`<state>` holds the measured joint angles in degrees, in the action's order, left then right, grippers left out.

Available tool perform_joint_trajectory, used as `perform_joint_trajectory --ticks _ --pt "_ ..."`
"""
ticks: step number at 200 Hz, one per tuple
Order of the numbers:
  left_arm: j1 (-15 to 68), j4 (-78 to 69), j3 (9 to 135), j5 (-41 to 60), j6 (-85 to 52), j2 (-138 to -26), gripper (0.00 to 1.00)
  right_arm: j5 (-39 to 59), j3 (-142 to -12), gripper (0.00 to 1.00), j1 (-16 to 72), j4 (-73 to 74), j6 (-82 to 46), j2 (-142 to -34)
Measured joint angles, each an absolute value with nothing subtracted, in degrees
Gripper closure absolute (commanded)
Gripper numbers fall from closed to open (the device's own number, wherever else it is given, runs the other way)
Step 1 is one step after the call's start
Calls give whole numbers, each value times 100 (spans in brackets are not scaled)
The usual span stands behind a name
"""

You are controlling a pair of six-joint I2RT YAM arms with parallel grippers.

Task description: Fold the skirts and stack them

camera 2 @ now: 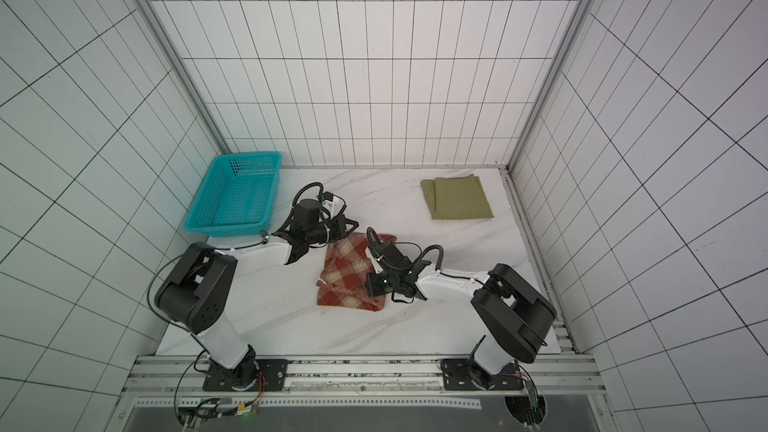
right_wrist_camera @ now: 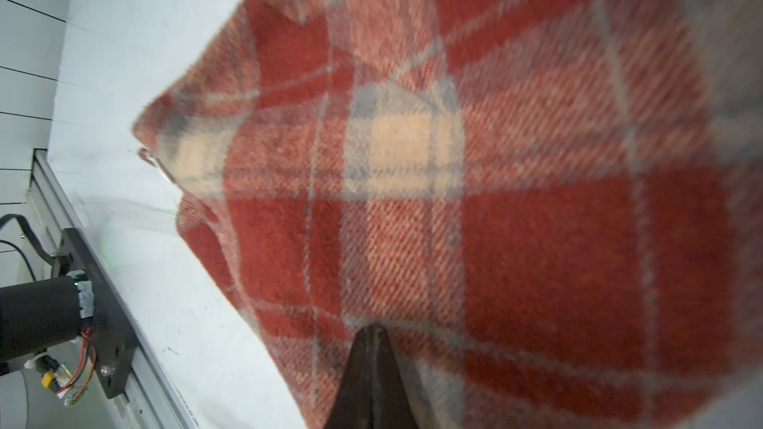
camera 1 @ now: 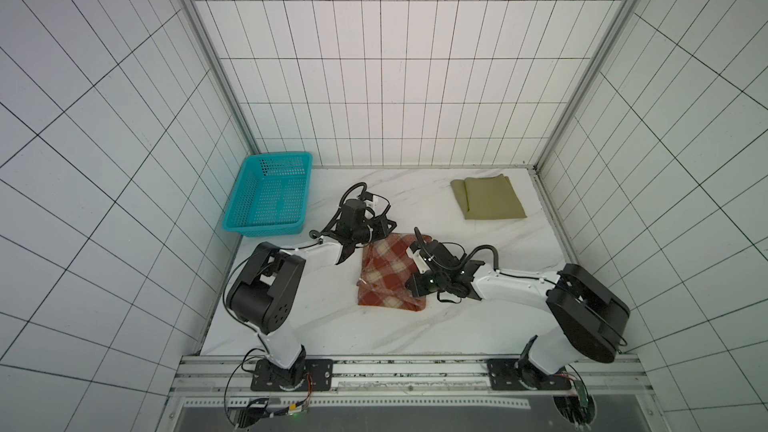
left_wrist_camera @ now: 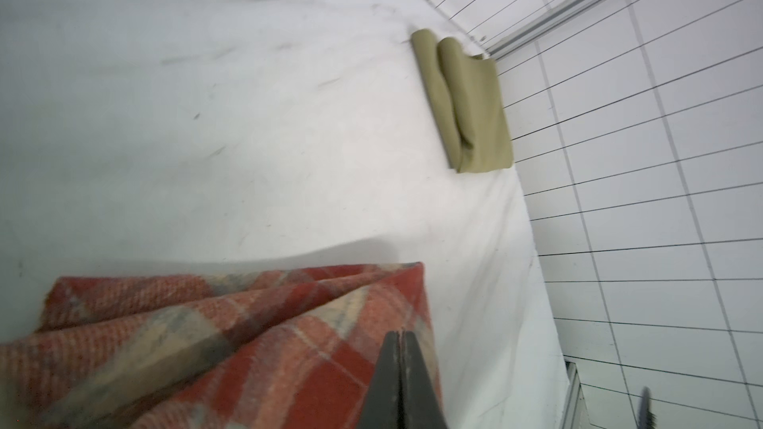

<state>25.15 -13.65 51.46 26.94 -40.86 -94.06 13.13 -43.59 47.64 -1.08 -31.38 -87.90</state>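
The red-and-cream plaid skirt [camera 1: 386, 272] [camera 2: 347, 280] lies rumpled and partly folded at the middle of the table. My left gripper [camera 1: 376, 243] [left_wrist_camera: 399, 334] is shut at its far left corner, over the cloth's edge [left_wrist_camera: 206, 344]. My right gripper [camera 1: 411, 268] [right_wrist_camera: 373, 328] is shut with its tips against the plaid [right_wrist_camera: 495, 158] on the skirt's right side. No cloth shows between either pair of jaws. The olive-khaki skirt [camera 1: 492, 199] [camera 2: 459, 199] [left_wrist_camera: 475, 109] lies folded at the back right, apart from both grippers.
A teal perforated basket [camera 1: 266, 228] [camera 2: 226, 226] stands at the back left, just behind the left arm. The white marble table [camera 1: 332, 326] is walled by tiled panels on three sides. A metal rail with both arm bases [camera 1: 291, 371] runs along the front.
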Motion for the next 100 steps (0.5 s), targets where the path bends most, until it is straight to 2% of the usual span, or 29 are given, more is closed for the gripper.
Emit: perform_joint_trajectory --ticks 49,100 --pt "2556 -1210 4292 2687 -4222 -7822 100 1614 -4915 100 3870 -340 -2703 -8659" --pt "2808 -864 2545 2436 -4661 -6790 100 1765 -5693 100 3301 -443 -2206 -9721"
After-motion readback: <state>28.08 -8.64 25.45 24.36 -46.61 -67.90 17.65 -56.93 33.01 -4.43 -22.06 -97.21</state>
